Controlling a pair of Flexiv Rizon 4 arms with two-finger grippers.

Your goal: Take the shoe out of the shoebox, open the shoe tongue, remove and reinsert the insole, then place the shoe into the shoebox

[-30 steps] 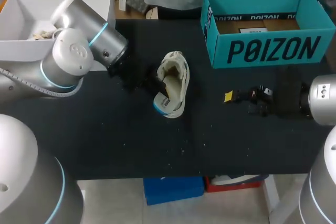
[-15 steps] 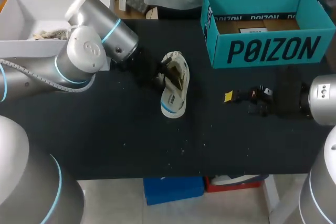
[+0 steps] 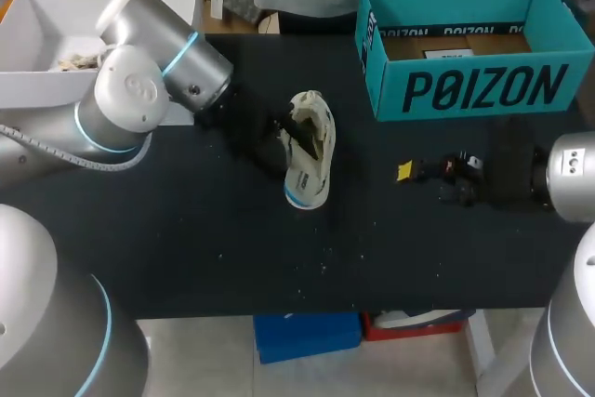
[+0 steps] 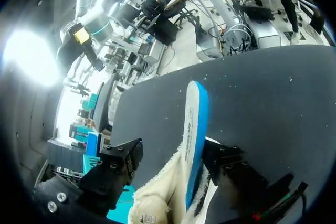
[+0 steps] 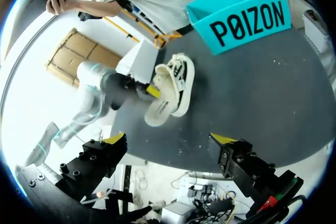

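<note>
A cream shoe [image 3: 308, 160] with a blue-edged sole stands upright in the middle of the black table [image 3: 186, 230]. My left gripper [image 3: 284, 133] is at the shoe's upper side. In the left wrist view the shoe [image 4: 193, 140] lies between that gripper's [image 4: 172, 151] parted fingers, with a dark gap on one side, so it is open. The teal shoebox [image 3: 469, 44] stands open at the back right. My right gripper [image 3: 409, 172] hovers open to the right of the shoe, holding nothing. The right wrist view shows the shoe [image 5: 170, 90] ahead of my right gripper [image 5: 169, 139].
A white open box [image 3: 56, 34] sits at the back left corner, partly behind my left arm [image 3: 139, 90]. Small crumbs speckle the table near its front edge.
The left gripper's fingers have spread apart around the shoe. The shoe has stayed upright with its opening up, and the left arm shifted slightly. The right arm is still.
</note>
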